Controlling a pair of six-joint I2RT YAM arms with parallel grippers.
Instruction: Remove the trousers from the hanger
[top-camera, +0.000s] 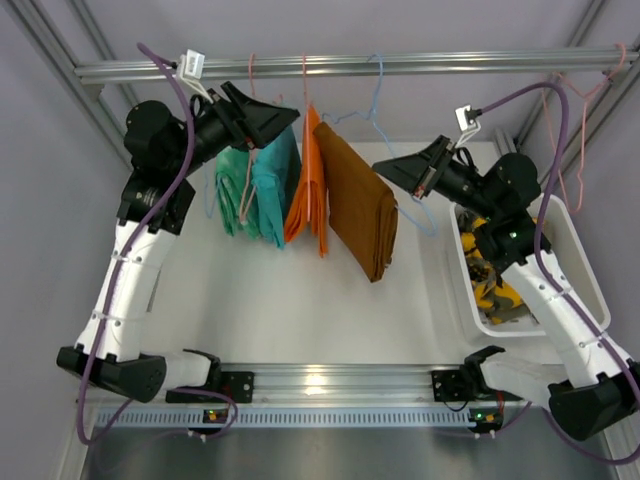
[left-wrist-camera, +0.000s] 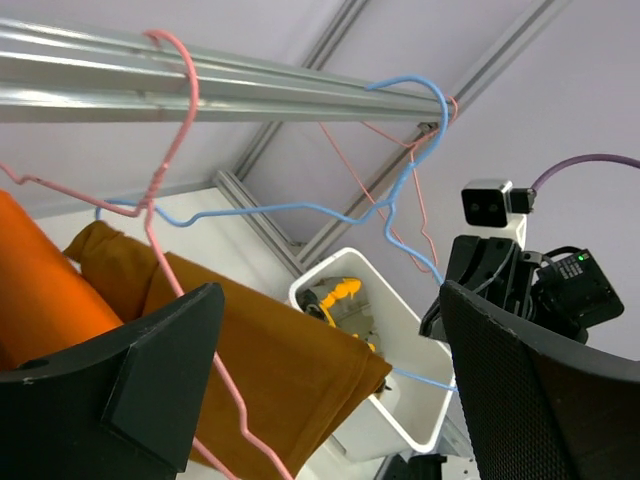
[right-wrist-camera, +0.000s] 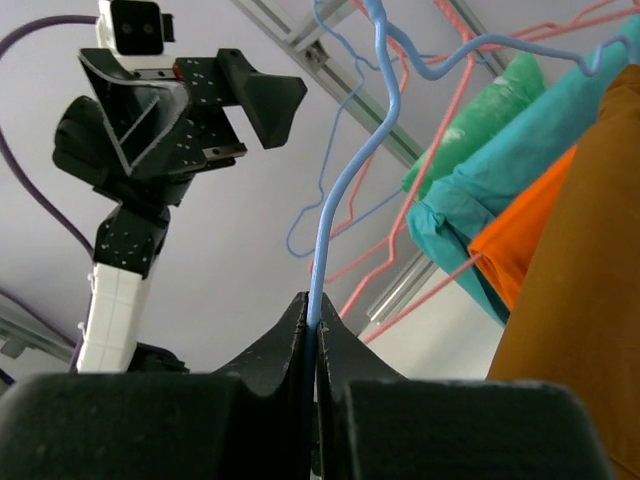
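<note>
Trousers hang in a row under the rail (top-camera: 350, 66) at the back of the table. We see a green pair (top-camera: 230, 190), a teal pair (top-camera: 272, 190), an orange pair (top-camera: 306, 190) and a brown pair (top-camera: 362, 210), each folded over a wire hanger. The cloth is soft and creased, and the brown one hangs lowest, angled toward the right. A fifth, the yellow-and-dark patterned pair (top-camera: 492, 285), lies crumpled in the white bin (top-camera: 590, 275) on the right of the table, off any hanger. The left gripper (top-camera: 282, 122) is up near the rail above the green and teal pairs, fingers spread wide, gripping nothing. In its wrist view the wire of a pink hanger (left-wrist-camera: 193, 95) runs close by one finger; we cannot tell if they touch. The right gripper (top-camera: 385, 167) is clamped tight on the thin wire of the blue hanger (right-wrist-camera: 317, 280), just right of the brown pair. We think the brown pair sits on that blue hanger, but the cloth hides the contact. The blue hook is over the rail.
</note>
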